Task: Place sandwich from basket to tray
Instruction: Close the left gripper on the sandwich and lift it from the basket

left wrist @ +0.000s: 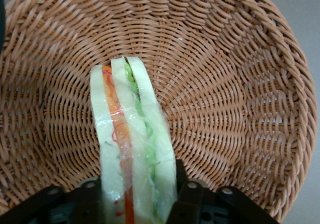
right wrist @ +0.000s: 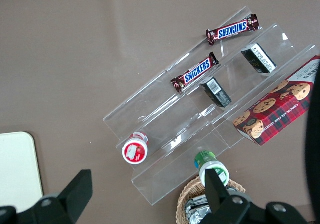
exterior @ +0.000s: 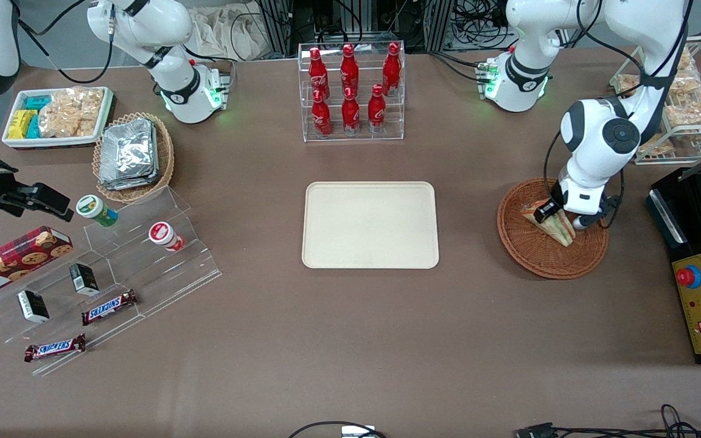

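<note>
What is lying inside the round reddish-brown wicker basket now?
One triangular sandwich lies in the basket, with the left gripper closed around it. The weave under the sandwich is hidden.

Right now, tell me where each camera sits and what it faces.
Front view: high, facing both arms across the table; shows the tray, the basket and the gripper down in it.
Left wrist view: on the working arm, looking into the basket; fingers either side of the sandwich.
Right wrist view: on the parked arm, looking down at the acrylic steps; its own fingers show.
Shared: front and left wrist views both show the sandwich.
</note>
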Available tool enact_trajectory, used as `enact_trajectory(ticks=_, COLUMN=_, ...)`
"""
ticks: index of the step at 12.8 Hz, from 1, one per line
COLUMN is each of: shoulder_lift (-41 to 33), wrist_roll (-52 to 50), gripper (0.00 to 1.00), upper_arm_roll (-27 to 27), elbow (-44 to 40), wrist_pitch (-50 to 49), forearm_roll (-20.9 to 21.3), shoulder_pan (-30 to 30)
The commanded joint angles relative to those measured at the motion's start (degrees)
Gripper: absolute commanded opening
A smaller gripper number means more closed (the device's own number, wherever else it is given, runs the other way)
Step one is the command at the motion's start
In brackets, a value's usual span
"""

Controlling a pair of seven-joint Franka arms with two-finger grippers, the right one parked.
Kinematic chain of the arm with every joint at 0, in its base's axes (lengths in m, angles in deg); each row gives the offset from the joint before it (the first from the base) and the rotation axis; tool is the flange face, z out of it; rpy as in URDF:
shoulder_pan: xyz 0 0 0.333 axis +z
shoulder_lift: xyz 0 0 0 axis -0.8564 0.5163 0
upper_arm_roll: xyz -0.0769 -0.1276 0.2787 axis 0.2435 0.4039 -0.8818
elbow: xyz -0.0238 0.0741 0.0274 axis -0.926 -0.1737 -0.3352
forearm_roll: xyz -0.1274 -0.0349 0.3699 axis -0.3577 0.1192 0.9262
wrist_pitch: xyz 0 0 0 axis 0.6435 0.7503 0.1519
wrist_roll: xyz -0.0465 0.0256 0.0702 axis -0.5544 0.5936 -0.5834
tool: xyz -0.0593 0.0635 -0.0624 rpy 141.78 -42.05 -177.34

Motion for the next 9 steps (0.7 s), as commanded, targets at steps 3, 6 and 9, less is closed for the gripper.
enact_trajectory(ticks=3, shoulder_lift=-5.16, wrist_roll=9.19, gripper=0.13, upper_arm_roll=-0.57, elbow=0.54, wrist_pitch=-3.97, forearm_roll=0.41, shoulder_pan=0.36)
enact_trajectory(ticks=6, shoulder_lift=-11.75, wrist_roll=20.27, gripper=0.13, upper_arm_roll=-3.03, elbow=-1.82, wrist_pitch=-12.60, forearm_roll=0.32, shoulder_pan=0.28)
enact_trajectory(ticks=9, shoulder_lift=-14.58, wrist_roll=29.33, gripper=0.13, upper_arm_roll=-2.95, elbow=-6.65, wrist_pitch=-21.03, forearm_roll=0.14, shoulder_pan=0.10)
